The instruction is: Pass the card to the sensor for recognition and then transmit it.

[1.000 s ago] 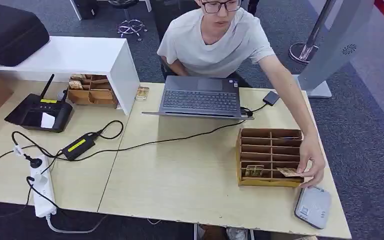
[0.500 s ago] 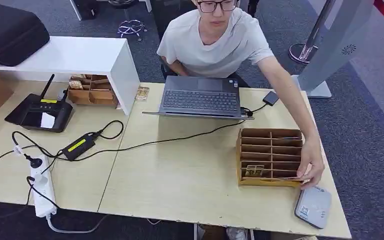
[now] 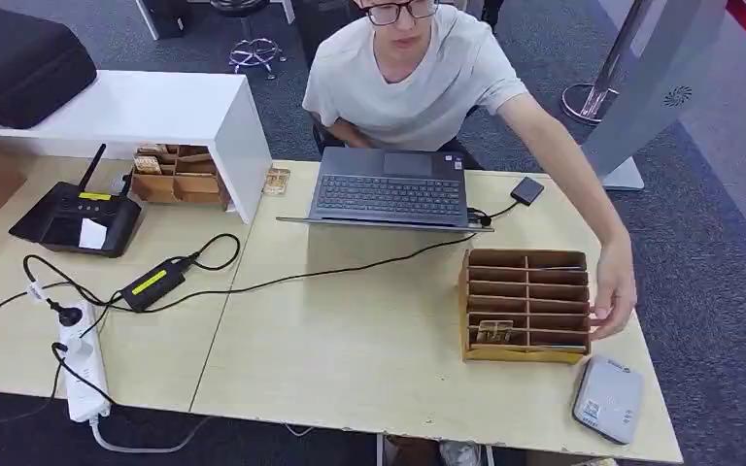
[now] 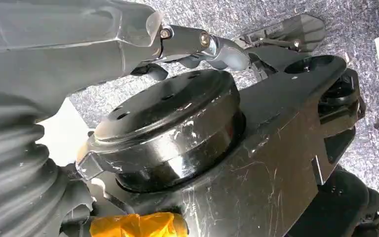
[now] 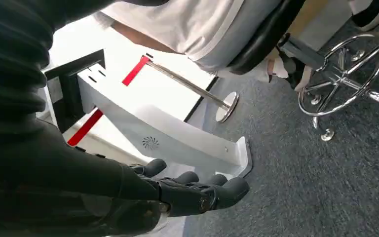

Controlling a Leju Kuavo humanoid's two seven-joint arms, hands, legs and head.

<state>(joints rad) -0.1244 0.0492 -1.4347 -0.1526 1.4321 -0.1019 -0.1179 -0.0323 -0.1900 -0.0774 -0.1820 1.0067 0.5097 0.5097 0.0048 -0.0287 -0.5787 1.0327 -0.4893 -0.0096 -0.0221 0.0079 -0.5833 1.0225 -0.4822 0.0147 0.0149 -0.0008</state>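
Observation:
A brown cardboard organizer (image 3: 525, 306) with several slots stands on the right of the table. One card (image 3: 493, 332) lies in a lower left slot, and the thin edge of another card (image 3: 561, 347) shows in the lowest right slot. The grey card sensor (image 3: 608, 399) lies at the table's front right corner. A person's hand (image 3: 615, 291) hovers at the organizer's right side. My left hand (image 4: 202, 44) hangs beside my body and holds nothing. My right hand (image 5: 197, 190) hangs over the carpet, fingers stretched out and empty.
A person sits behind the open laptop (image 3: 391, 189). A cable runs from it across the table to a power adapter (image 3: 151, 283) and a power strip (image 3: 83, 374). A router (image 3: 78, 216), a white shelf (image 3: 155, 112) and a second cardboard box (image 3: 177, 175) stand at the left.
The person's hand pushed a card into the organizer's lowest right slot, let it go and lifted back along the organizer's right side. Nothing else on the table moved.

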